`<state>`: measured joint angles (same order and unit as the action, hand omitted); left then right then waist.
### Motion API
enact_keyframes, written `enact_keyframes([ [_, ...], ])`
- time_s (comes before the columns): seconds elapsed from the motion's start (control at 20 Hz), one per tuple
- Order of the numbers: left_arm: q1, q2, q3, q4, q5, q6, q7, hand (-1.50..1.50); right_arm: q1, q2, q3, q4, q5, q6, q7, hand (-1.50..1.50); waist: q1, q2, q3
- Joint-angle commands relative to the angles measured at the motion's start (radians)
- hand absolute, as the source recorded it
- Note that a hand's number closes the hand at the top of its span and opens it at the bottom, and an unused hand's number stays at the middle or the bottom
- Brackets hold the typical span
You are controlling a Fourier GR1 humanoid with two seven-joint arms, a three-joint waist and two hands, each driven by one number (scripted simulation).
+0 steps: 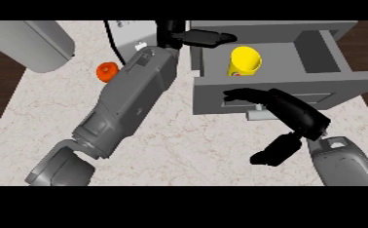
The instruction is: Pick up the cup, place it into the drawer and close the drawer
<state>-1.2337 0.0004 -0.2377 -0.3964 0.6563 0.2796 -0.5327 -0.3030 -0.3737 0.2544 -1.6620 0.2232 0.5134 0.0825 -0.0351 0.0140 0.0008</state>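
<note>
One yellow cylindrical cup (245, 61) with a red mark near its base lies inside the single open grey box-shaped drawer (327, 51), towards the drawer's left half, and no hand holds it. One small orange-red round object (107, 71) sits on the counter to the left, partly hidden by the left forearm. One large pale grey rounded object (39, 44) fills the upper left corner. No writing can be read anywhere.

The black left hand (195, 37) reaches over the drawer's back-left corner, its fingers stretched out and holding nothing. The black right hand (277, 107) is at the drawer's front panel, fingers extended against it and thumb hanging apart below.

The surface is a pale marbled stone counter (194, 149) with dark wood showing past its left and right edges.
</note>
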Motion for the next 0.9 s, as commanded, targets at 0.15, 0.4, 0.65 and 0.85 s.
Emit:
enact_keyframes([
  [0.15,0.103,0.022,0.014,-0.065,0.006,-0.075,-0.036,-1.5,-0.08,0.043,0.097,0.368,0.225,-0.093,-0.152,-1.5,0.07,-0.005,0.0],
  [0.4,0.163,0.051,0.02,-0.141,0.01,-0.069,-0.003,-1.5,-0.19,0.119,0.098,0.705,0.328,-0.224,-0.27,1.5,0.089,-0.006,0.001],
  [0.65,0.252,0.117,0.016,-0.218,0.018,-0.147,-0.013,-1.5,-0.324,0.096,-0.016,0.916,0.306,-0.303,-0.405,1.5,0.144,0.005,0.003],
  [0.85,0.29,0.144,0.007,-0.266,0.021,-0.18,0.015,-1.5,-0.438,0.076,-0.111,1.039,0.267,-0.341,-0.464,1.5,0.165,0.009,0.004],
])
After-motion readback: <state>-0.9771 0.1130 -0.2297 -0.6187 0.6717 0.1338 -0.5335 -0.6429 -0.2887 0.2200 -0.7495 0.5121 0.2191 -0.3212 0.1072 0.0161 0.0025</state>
